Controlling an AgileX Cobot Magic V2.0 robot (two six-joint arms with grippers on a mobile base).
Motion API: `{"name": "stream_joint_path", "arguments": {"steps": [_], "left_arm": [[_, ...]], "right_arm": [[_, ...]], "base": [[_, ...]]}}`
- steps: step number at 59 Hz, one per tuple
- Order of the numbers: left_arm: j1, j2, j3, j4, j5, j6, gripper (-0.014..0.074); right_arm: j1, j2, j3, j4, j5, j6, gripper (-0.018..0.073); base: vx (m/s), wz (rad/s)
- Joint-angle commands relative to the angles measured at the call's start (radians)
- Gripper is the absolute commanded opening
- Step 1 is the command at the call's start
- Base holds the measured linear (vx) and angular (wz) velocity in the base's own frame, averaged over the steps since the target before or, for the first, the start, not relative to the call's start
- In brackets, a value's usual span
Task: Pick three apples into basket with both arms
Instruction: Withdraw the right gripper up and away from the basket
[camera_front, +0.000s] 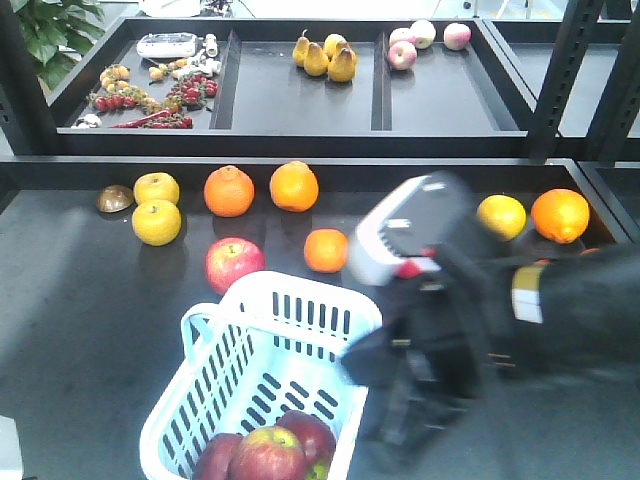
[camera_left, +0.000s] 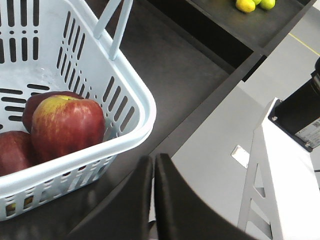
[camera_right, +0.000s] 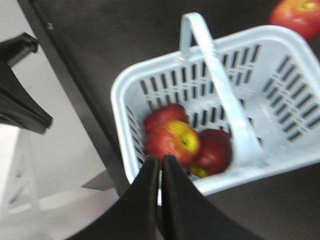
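Pale blue plastic frames your three apples (camera_right: 185, 145): they sit bunched at one end of the basket (camera_front: 300, 300) on the tabletop (camera_front: 80, 300). From the front you see them cut off by the frame's bottom edge, and the blurred right arm (camera_front: 500, 320) hides the basket's right side. Your left gripper (camera_left: 152, 200) shows its fingers pressed together, empty, just outside the basket wall. Your right gripper (camera_right: 160, 200) is likewise closed on nothing, above the basket's near rim.
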Motion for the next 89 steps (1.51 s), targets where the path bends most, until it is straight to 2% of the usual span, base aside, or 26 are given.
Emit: {"name": "stream_joint_path", "arguments": {"steps": [1,9,17,20,28,46,77,79,83,85,89], "left_arm": [[0.000,0.002,-0.024,0.018,0.001,-0.002,-0.0006],[0.000,0.002,-0.024,0.018,0.001,-0.002,-0.0006],[0.000,0.002,-0.024,0.018,0.001,-0.002,-0.0006],[0.000,0.002,-0.024,0.018,0.001,-0.002,-0.0006],[0.000,0.002,-0.024,0.018,0.001,-0.002,-0.0006],[0.000,0.002,-0.024,0.018,0.001,-0.002,-0.0006],[0.000,0.002,-0.024,0.020,0.005,-0.002,-0.0006],[0.000,0.002,-0.024,0.007,0.010,-0.008,-0.0006],[0.000,0.002,-0.025,-0.082,0.014,-0.058,-0.0006],[0.000,0.002,-0.028,-0.150,0.015,-0.094,-0.0006],[0.000,0.002,-0.028,-0.350,0.029,-0.176,-0.0006]], "right_arm": [[-0.004,-0.085,-0.013,-0.131,0.005,0.106,-0.0006],[-0.004,-0.200,0.134,-0.325,-0.034,0.256,-0.0004],[-0.004,-0.340,0.374,-0.504,-0.129,0.471,-0.0004],[-0.004,-0.388,0.440,-0.563,-0.136,0.548,-0.0004],[-0.004,-0.508,0.535,-0.677,-0.129,0.668,-0.0004],[-0.004,-0.644,0.542,-0.685,-0.113,0.693,-0.0004],[-0.004,-0.654,0.542,-0.685,-0.113,0.693,-0.0004],[-0.004,-0.654,0.542,-0.685,-0.113,0.693,-0.0004],[-0.004,-0.654,0.542,-0.685,-0.113,0.693,-0.0004],[-0.004,-0.654,0.542,-0.685,-0.113,0.693,-0.0004],[-0.004,-0.654,0.542,-0.685,-0.113,0.693,-0.0004]], "base": [[0.00,0.00],[0.00,0.00],[0.00,0.00],[0.00,0.00],[0.00,0.00],[0.00,0.00],[0.00,0.00],[0.00,0.00],[0.00,0.00],[0.00,0.00],[0.00,0.00]]}}
